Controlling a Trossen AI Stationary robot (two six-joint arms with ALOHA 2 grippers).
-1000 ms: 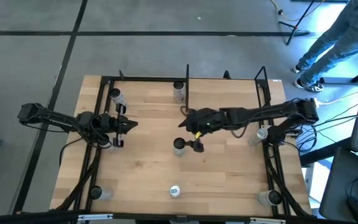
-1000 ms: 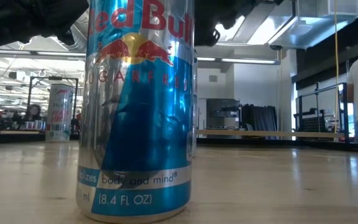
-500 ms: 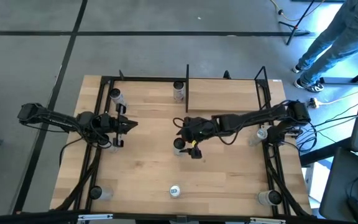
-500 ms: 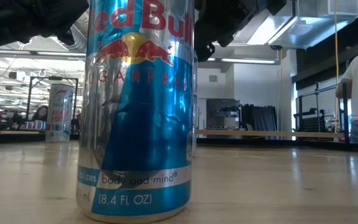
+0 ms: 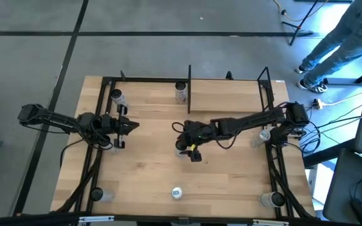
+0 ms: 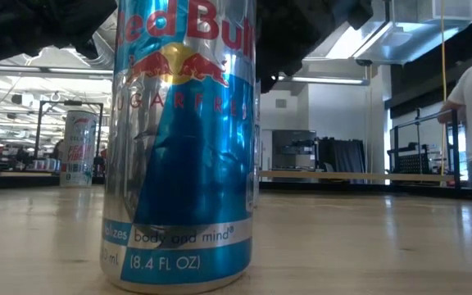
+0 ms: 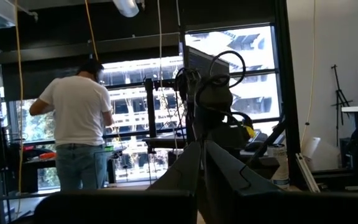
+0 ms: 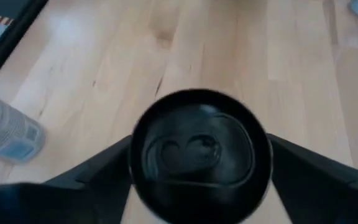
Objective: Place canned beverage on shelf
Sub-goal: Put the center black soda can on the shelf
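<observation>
A silver beverage can [image 5: 180,146] stands upright on the wooden table near its middle. Its dark top [image 8: 201,152] fills the right wrist view. My right gripper [image 5: 187,143] is above it, pointing down and open, with one finger [image 8: 98,171] on each side of the can's upper wall. My left gripper [image 5: 132,125] waits shut at the table's left, clear of everything. The shelf [image 5: 228,94] is the far strip of board between thin black uprights. In the low view the can is hidden behind a nearer one. My right gripper comes at the can from above, its fingers [image 8: 303,171] standing on opposite sides of the can's rim [image 8: 263,146]. I cannot tell whether they touch the wall. The can stands upright on the table.
A blue and silver can [image 6: 183,143] stands near the front edge [image 5: 176,193], close to the low camera. More cans stand at the far side [image 5: 180,92] [image 5: 116,97], the right side [image 5: 264,134] and the near corners [image 5: 97,194] [image 5: 272,199]. A person stands in the room beyond [image 7: 79,134].
My right gripper has come down over the middle can, and now straddles its top. The can has stayed in place.
</observation>
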